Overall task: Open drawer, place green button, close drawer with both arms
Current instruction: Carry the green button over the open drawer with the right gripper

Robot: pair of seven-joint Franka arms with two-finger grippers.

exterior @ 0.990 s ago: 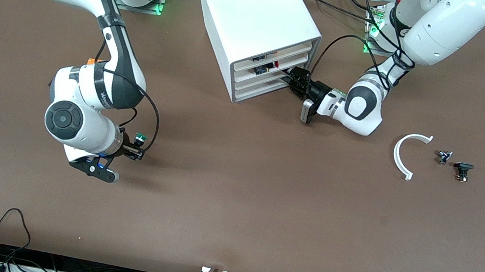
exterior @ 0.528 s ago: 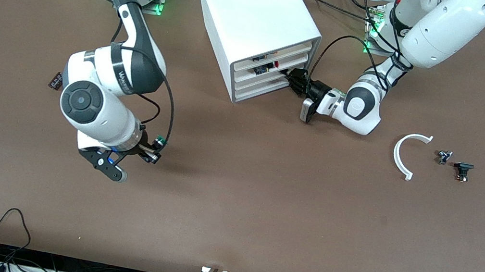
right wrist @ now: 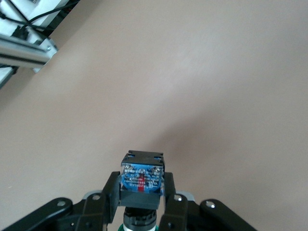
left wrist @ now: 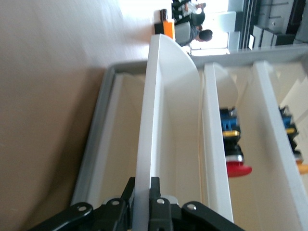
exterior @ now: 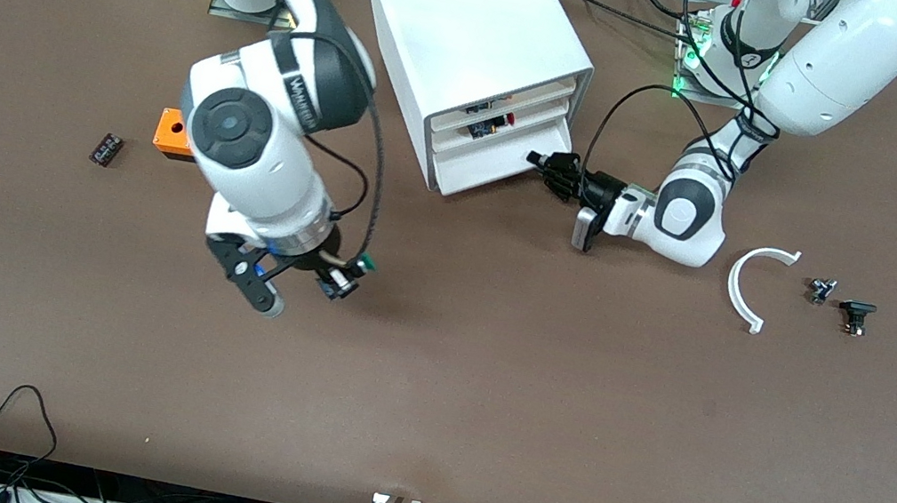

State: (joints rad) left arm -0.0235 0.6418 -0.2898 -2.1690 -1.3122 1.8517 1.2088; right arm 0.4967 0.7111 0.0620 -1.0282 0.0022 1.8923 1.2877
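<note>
Front view: the left pincer (exterior: 547, 168) is clamped on the front lip of the shallow white plastic drawer (exterior: 499, 162), third down in the big white box cabinet (exterior: 467, 21), and that drawer stands pulled partly out over the brown counter (exterior: 479, 400). The right pincer (exterior: 344, 275) hangs over open counter, holding the tiny green-capped push button (exterior: 351, 270) with its dark blocky body.

Left wrist view: both fingers (left wrist: 156, 204) pinch the thin white drawer front (left wrist: 147, 144) edge-on; the tray shows empty, and red and blue parts sit in the drawers above it.

Right wrist view: the button's blue-faced body (right wrist: 142, 178) sits squeezed between the two fingers (right wrist: 110, 197), nothing but bare counter below.

So I judge the opening step is under way, with the button ready to deliver. Next, the left arm needs to draw the drawer wide enough, then the right must carry the button over the tray and release.
</note>
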